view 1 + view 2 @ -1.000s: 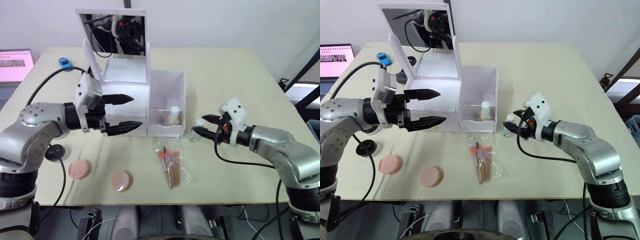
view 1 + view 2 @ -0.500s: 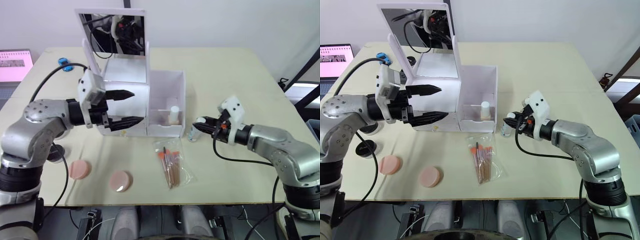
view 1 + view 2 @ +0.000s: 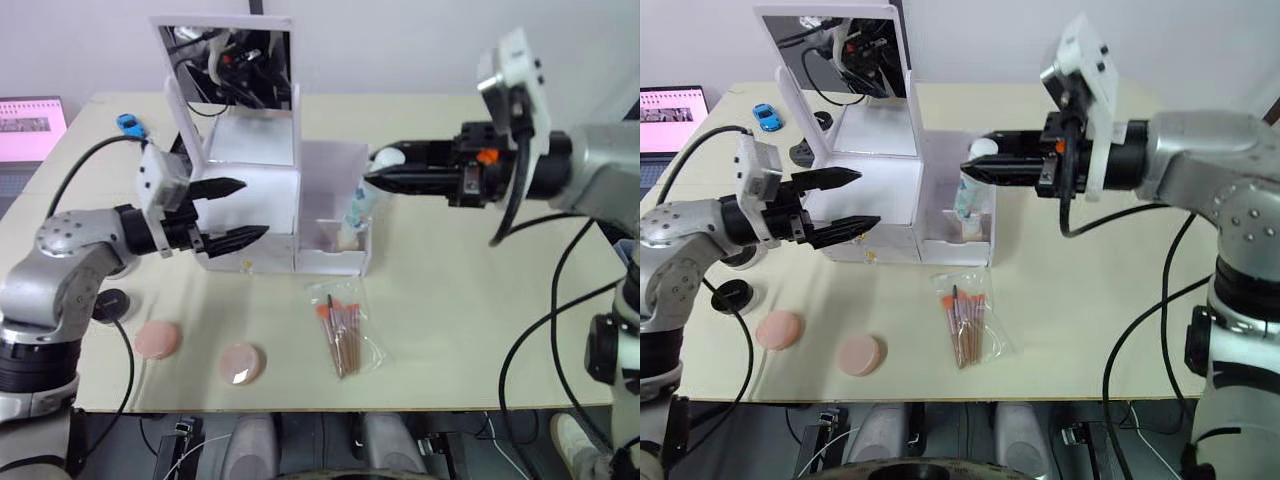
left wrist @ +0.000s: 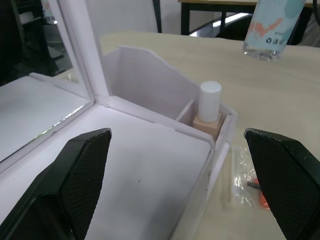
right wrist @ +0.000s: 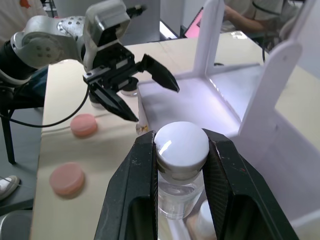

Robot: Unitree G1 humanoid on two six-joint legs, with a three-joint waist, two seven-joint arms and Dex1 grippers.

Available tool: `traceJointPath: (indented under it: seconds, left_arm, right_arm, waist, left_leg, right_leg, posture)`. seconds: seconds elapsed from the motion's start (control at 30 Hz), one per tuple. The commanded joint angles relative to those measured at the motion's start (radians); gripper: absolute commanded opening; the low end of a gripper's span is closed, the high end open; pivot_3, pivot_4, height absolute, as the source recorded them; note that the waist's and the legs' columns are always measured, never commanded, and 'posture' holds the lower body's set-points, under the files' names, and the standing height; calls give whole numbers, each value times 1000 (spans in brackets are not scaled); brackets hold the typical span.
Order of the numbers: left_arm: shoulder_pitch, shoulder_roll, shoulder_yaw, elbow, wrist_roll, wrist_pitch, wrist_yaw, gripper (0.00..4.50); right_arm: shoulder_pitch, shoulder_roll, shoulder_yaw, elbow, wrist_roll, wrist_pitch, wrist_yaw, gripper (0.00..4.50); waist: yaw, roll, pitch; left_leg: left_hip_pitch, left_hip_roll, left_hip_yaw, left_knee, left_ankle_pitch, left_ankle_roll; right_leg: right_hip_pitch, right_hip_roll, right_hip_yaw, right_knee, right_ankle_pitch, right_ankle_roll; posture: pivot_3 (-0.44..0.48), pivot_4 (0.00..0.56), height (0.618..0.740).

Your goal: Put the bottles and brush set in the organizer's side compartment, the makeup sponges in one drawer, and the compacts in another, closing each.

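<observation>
My right gripper is shut on a clear bottle by its white cap. The bottle hangs tilted over the side compartment of the white organizer, whose mirror lid stands up. A small white-capped bottle stands inside that compartment. My left gripper is open in front of the organizer's drawer side, with nothing between its fingers. The brush set, in a clear bag, lies on the table in front of the organizer. Two pink round discs lie near the front left; I cannot tell whether they are sponges or compacts.
A laptop and a blue toy car sit at the far left of the table. A black-lidded round jar lies beside my left arm. People sit in the background of the right wrist view.
My right gripper has lifted the bottle from the table beside the organizer and carried it up and left over the side compartment. My left gripper has drawn back slightly to the left.
</observation>
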Motion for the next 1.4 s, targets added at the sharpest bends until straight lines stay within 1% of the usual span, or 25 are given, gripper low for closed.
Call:
traceJointPath:
  seconds: [0.03,0.1,0.17,0.23,0.4,0.57,0.73,0.9,1.13,1.17,1.2,1.3,1.33,1.37,1.4]
  left_arm:
    - [12,12,51,-31,-9,-21,7,4500]
    - [32,17,82,-36,-14,-36,3,4500]
    - [56,27,125,-50,-35,-28,3,4500]
    - [70,32,151,-63,-55,-15,8,4500]
    - [105,46,211,-108,-105,19,32,4500]
    - [127,52,222,-133,-115,30,51,4500]
    - [130,59,222,-143,-125,38,69,4500]
    - [126,63,219,-142,-125,41,74,4500]
    - [111,66,198,-131,-114,37,64,4500]
    - [109,65,196,-130,-114,37,64,4500]
    - [107,63,193,-130,-115,39,63,4500]
    - [101,62,184,-125,-113,37,62,4500]
    - [99,63,180,-122,-109,35,60,4500]
    - [98,65,176,-120,-105,32,58,4500]
    - [99,69,172,-118,-105,36,55,4500]
  right_arm:
    - [-62,32,74,75,-97,-94,26,725]
    - [-75,53,152,133,-175,-147,51,725]
    - [-98,103,218,217,-248,-191,47,725]
    - [-110,136,245,264,-293,-218,50,725]
    - [-95,191,291,303,-347,-237,85,725]
    - [-54,222,367,345,-431,-285,126,725]
    - [-26,254,376,353,-461,-295,142,725]
    - [9,272,415,386,-547,-375,147,725]
    - [19,299,408,397,-587,-409,169,725]
    - [19,299,404,393,-587,-406,173,1772]
    - [18,298,399,389,-587,-403,177,2077]
    - [12,290,383,369,-580,-390,190,3700]
    - [8,287,373,360,-572,-382,194,4149]
    - [5,285,362,351,-564,-372,197,4479]
    - [4,281,347,338,-551,-356,203,4479]
  waist:
    - [-1,0,0]
    - [-2,0,0]
    - [-6,0,0]
    - [-5,0,0]
    - [3,0,0]
    - [1,0,0]
    - [0,0,0]
    - [-1,0,0]
    - [-1,0,0]
    - [-1,0,0]
    - [-1,0,0]
    - [0,0,0]
    - [0,0,0]
    - [0,0,0]
    - [1,0,0]
  left_leg:
    - [0,0,0,0,0,0]
    - [0,0,0,0,0,0]
    - [0,0,0,0,0,0]
    - [0,0,0,-1,0,0]
    - [-2,0,0,-2,0,0]
    - [-1,0,0,-2,0,0]
    - [-1,0,0,-1,0,0]
    - [0,0,0,-1,0,0]
    - [0,0,0,-1,0,0]
    - [0,0,0,-1,0,0]
    - [0,0,0,-1,0,0]
    - [0,0,0,-1,0,0]
    - [0,0,0,-1,0,0]
    - [0,0,0,-1,0,0]
    - [0,0,0,-1,0,0]
  right_leg:
    - [0,0,0,0,0,0]
    - [0,0,0,1,0,0]
    - [-1,0,0,1,0,0]
    - [-2,1,0,2,0,0]
    - [-3,1,0,2,0,0]
    - [-2,0,0,2,0,0]
    - [-3,1,0,3,0,0]
    - [-2,1,0,3,0,0]
    - [-3,1,0,3,0,0]
    - [-3,1,0,3,0,0]
    - [-2,1,0,3,0,0]
    - [-2,1,0,3,0,0]
    - [-2,1,0,3,0,0]
    - [-2,1,0,3,0,0]
    - [-2,1,0,3,0,0]
  posture:
    - [0,150,723]
    - [0,150,723]
    - [0,150,723]
    - [0,150,723]
    - [0,150,723]
    - [0,150,723]
    - [0,150,723]
    - [0,150,723]
    - [0,150,723]
    - [0,150,723]
    - [0,150,723]
    - [0,150,723]
    - [0,150,723]
    - [0,150,723]
    - [0,150,723]
